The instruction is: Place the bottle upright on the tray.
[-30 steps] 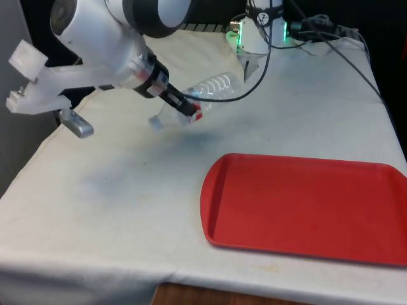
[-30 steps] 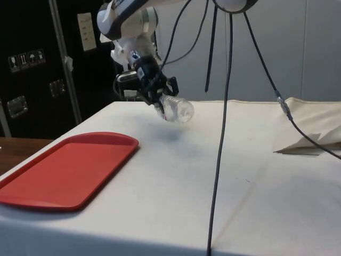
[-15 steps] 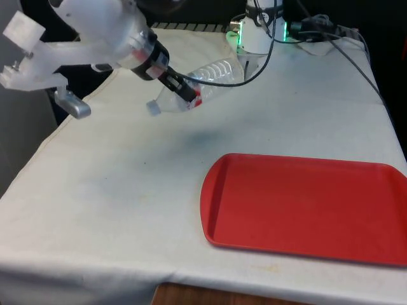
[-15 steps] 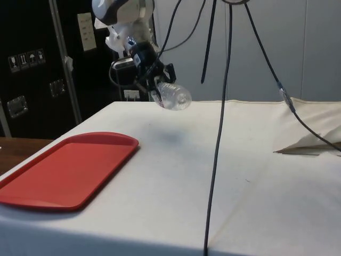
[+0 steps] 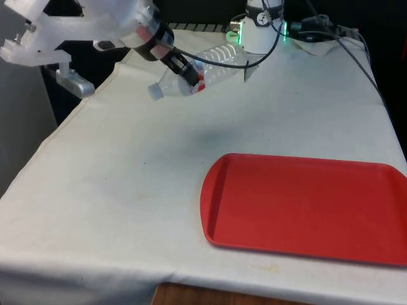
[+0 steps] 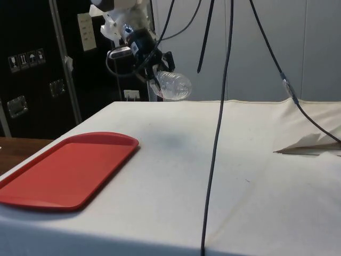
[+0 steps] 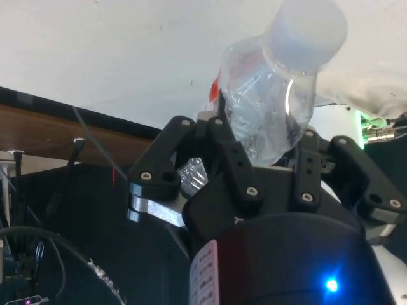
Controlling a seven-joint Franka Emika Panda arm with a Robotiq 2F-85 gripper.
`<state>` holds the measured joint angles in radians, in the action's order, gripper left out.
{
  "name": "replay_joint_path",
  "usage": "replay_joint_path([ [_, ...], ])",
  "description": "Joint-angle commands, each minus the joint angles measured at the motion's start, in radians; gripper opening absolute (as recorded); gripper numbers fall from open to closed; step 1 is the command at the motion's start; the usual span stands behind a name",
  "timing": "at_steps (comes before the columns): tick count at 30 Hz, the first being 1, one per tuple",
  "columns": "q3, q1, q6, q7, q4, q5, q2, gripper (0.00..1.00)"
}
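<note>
Higher than before, fingers grip bottle; label unreadable.

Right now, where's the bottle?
The bottle is held in the claw in the air over the white cloth, lying nearly on its side, at the far end on the front view's left, well apart from the red tray.

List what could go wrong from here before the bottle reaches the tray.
1. The bottle hangs lying nearly sideways in the gripper, high over the cloth; set down like this, it would likely land on its side.
2. It is thin, clear plastic gripped near the middle; it may crumple or slip while being turned.
3. The tray has a raised rim; a low approach could clip it.
</note>
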<state>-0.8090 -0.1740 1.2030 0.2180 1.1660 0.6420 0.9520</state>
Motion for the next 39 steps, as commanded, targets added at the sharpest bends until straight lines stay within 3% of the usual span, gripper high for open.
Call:
replay_joint_path([
  [1,-0.010,-0.016,0.030,-0.003,0.027,-0.001,-0.018,0.35],
  [2,0.000,-0.003,0.002,0.001,0.003,-0.002,-0.004,0.35],
  [3,-0.010,-0.019,0.033,-0.003,0.032,-0.002,-0.022,0.35],
  [5,-0.011,-0.027,0.045,-0.005,0.047,-0.006,-0.034,0.35],
  [9,-0.012,-0.035,0.057,-0.007,0.062,-0.008,-0.048,0.35],
  [10,-0.001,-0.020,0.028,0.001,0.031,-0.006,-0.030,0.35],
  [11,-0.012,-0.037,0.060,-0.007,0.065,-0.009,-0.051,0.35],
  [17,-0.013,-0.050,0.084,-0.010,0.087,-0.011,-0.070,0.35],
  [18,-0.013,-0.051,0.087,-0.010,0.091,-0.011,-0.073,0.35],
  [19,-0.001,-0.034,0.054,0.001,0.052,-0.007,-0.051,0.35],
  [20,-0.013,-0.053,0.090,-0.010,0.093,-0.011,-0.075,0.35],
  [26,-0.014,-0.064,0.112,-0.011,0.108,-0.013,-0.092,0.35],
  [27,-0.014,-0.065,0.116,-0.011,0.109,-0.014,-0.094,0.35],
  [28,-0.001,-0.047,0.083,0.000,0.073,-0.009,-0.072,0.35],
  [29,-0.013,-0.067,0.123,-0.011,0.113,-0.015,-0.097,0.35],
  [35,-0.013,-0.075,0.143,-0.011,0.119,-0.021,-0.109,0.35],
  [36,-0.001,-0.057,0.113,-0.001,0.083,-0.015,-0.088,0.35],
  [37,-0.013,-0.076,0.146,-0.011,0.119,-0.021,-0.111,0.35],
  [39,-0.014,-0.077,0.150,-0.012,0.118,-0.022,-0.113,0.35],
])
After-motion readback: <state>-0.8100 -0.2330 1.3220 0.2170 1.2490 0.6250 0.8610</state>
